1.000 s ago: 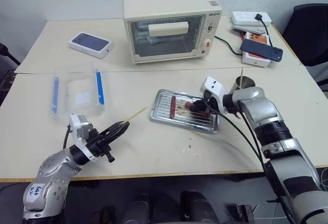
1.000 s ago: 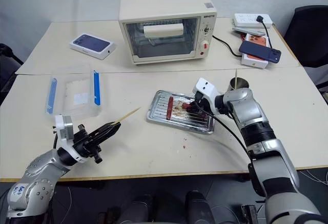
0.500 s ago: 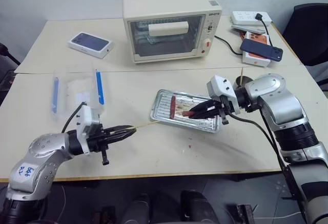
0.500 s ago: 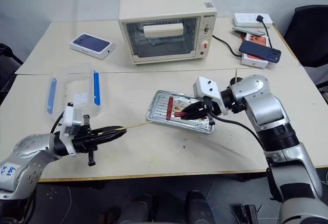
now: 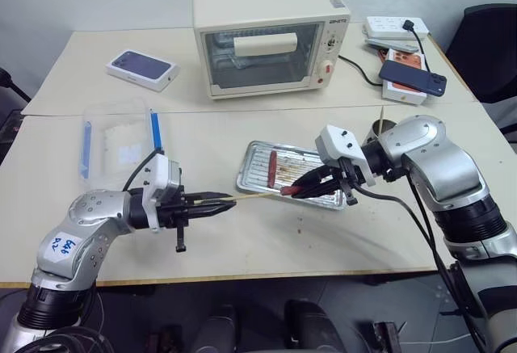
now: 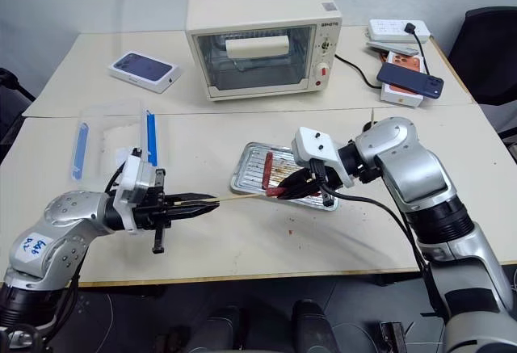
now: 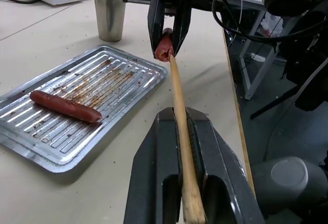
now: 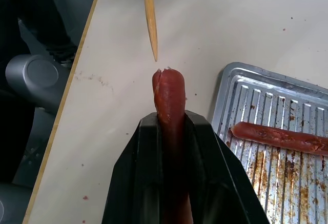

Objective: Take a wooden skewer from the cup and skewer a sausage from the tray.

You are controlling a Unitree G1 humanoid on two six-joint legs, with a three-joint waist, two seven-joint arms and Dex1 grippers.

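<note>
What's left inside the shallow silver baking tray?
One reddish-brown sausage lies on the ribbed, grease-stained floor of the shallow silver metal tray. In the head views the right gripper covers the tray's right part.

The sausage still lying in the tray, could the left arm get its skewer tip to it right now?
Probably not directly. The left gripper holds the wooden skewer aimed at the sausage in the right gripper, and the tray lies off to the side.
</note>
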